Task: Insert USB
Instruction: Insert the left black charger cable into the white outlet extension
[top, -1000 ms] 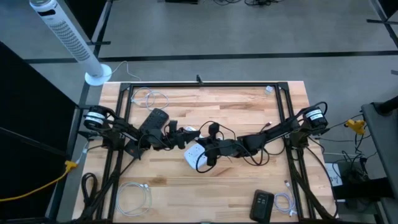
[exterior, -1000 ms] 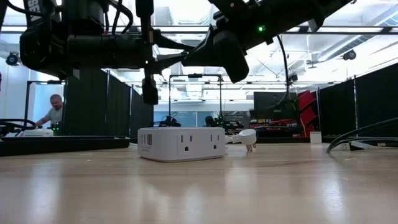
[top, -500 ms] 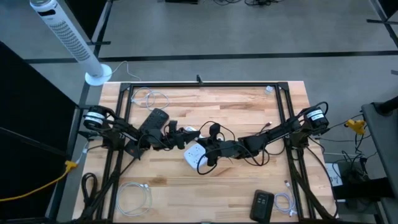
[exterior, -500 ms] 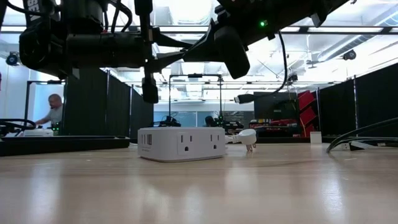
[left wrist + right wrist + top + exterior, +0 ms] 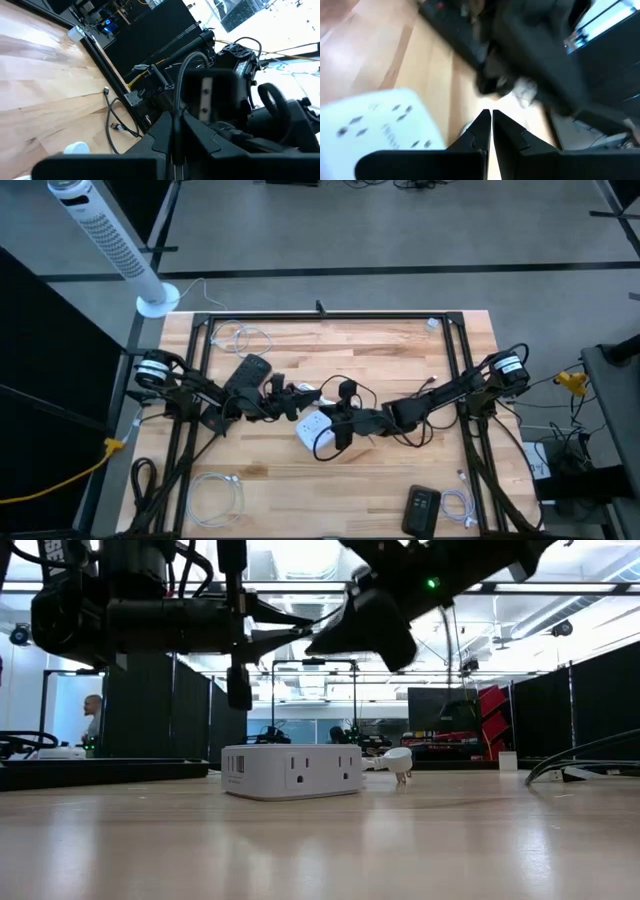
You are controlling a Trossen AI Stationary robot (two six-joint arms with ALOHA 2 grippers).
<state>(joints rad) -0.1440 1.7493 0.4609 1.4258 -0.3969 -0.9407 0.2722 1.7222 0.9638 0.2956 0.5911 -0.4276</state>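
At table (image 5: 400,350) centre, white power strip (image 5: 314,431) lies flat w/ outlets facing the low cam. Left gripper (image 5: 300,397) sits just beside its far end, pinched tight on a thin black cable (image 5: 176,120). Right gripper (image 5: 335,431) hovers over strip, fingers together, nothing visibly held. USB plug itself can't be made out.

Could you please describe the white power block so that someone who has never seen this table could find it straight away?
Start from the wooden table and go to its middle, where the two dark arms meet. The white power block lies flat there, below the shut left gripper and right gripper. It is the only boxy white thing with outlet slots; the other white items include thin coiled cables.
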